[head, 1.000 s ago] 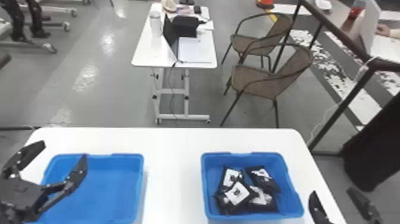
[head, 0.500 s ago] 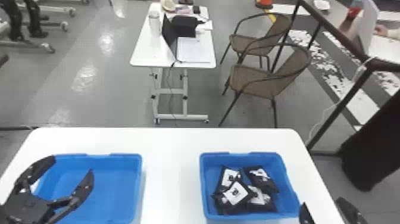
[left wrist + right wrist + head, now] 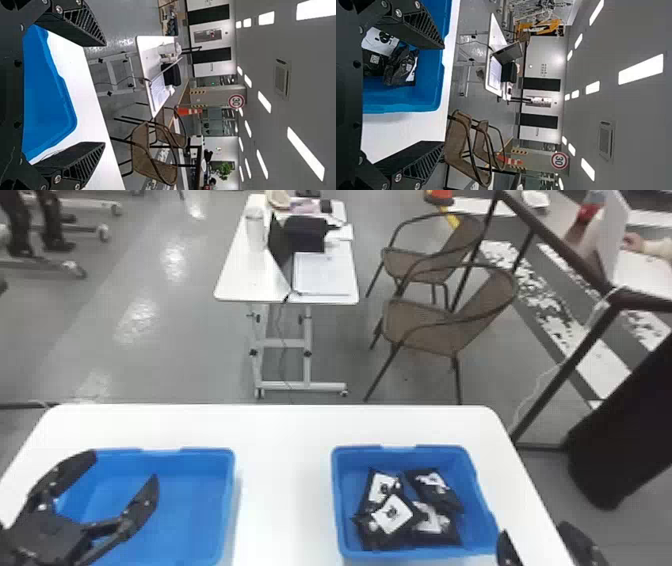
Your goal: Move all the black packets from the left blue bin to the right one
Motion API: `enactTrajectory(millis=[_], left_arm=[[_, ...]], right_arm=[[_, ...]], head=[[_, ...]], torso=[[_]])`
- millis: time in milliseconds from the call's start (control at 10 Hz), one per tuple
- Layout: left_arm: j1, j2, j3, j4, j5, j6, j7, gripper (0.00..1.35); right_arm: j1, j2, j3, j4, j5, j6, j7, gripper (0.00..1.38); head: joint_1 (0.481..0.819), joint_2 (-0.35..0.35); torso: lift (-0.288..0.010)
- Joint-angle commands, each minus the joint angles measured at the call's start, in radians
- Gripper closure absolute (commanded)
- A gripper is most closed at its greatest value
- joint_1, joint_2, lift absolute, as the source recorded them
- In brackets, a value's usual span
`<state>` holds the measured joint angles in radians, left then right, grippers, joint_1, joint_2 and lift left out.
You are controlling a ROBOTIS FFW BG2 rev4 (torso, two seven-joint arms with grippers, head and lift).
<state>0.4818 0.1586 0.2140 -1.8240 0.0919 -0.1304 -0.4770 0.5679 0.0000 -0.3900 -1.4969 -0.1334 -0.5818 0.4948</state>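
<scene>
1. My left gripper (image 3: 124, 465) has drifted inward and a little back toward me over the left bin (image 3: 229, 500); its jaws are spread wide and have hold of nothing
2. My right gripper (image 3: 532, 527) has eased slightly inward and back, and now hangs by the near right corner of the right bin (image 3: 400, 448), jaws wide apart too, with nothing between them
3. The black packets (image 3: 395, 515) haven't shifted among themselves: I make out four, piled together in the right bin. I see only blue floor in the visible part of the left bin, so I judge the move done or very nearly; its near end is cut off, and I'd check there before calling it
4. For edges, the left gripper overlaps the left bin's far left rim in my head view, so I'd lift before swinging out; I can't tell its height above the rim
5. The right gripper straddles the right edge of the desk (image 3: 280, 460), near the bin wall, so I'd back it outward. The bare strip between the bins gives the left arm room to pass
</scene>
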Motion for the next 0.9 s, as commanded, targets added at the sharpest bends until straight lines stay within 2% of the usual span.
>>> enactTrajectory(millis=[0,400,800], left_arm=[[-0.002,0.001,-0.002,0.0,0.005,0.009,0.0,0.14],[-0.008,0.013,-0.004,0.002,0.016,0.018,0.0,0.14],[-0.012,0.012,-0.005,0.006,0.022,0.023,-0.006,0.14]], right_arm=[[0.001,0.001,0.002,0.0,-0.003,0.004,0.001,0.17],[0.001,0.001,0.003,0.001,-0.011,0.008,0.001,0.17],[0.001,0.001,0.007,0.0,-0.011,0.01,0.001,0.17]], head=[[0.695,-0.119],[0.695,-0.116],[0.695,-0.118]], torso=[[0.0],[0.0],[0.0]])
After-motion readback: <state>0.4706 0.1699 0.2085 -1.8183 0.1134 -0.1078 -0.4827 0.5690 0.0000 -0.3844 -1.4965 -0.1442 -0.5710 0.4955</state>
